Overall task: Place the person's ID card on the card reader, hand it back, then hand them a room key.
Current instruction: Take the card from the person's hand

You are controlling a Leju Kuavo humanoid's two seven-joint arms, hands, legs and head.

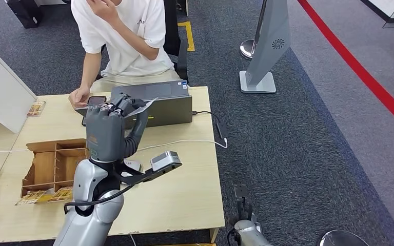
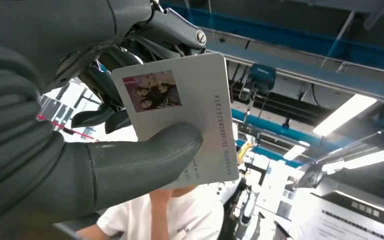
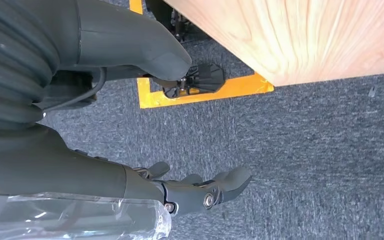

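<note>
Left robot hand (image 2: 80, 150) pinches the white photo ID card (image 2: 190, 115) above the pale wooden tabletop (image 1: 184, 195). Right robot hand (image 3: 145, 150) hangs empty, fingers apart, over grey carpet (image 3: 305, 150) by the tabletop's edge.

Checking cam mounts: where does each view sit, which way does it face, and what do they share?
Head view: high on the body, facing forward and down at the table; left robot hand raised with the ID card.
Left wrist view: behind the left robot hand, facing up at ceiling lights.
Right wrist view: behind the hanging right robot hand, facing carpet.
Shared: head and left wrist both show the ID card and the person.
</note>
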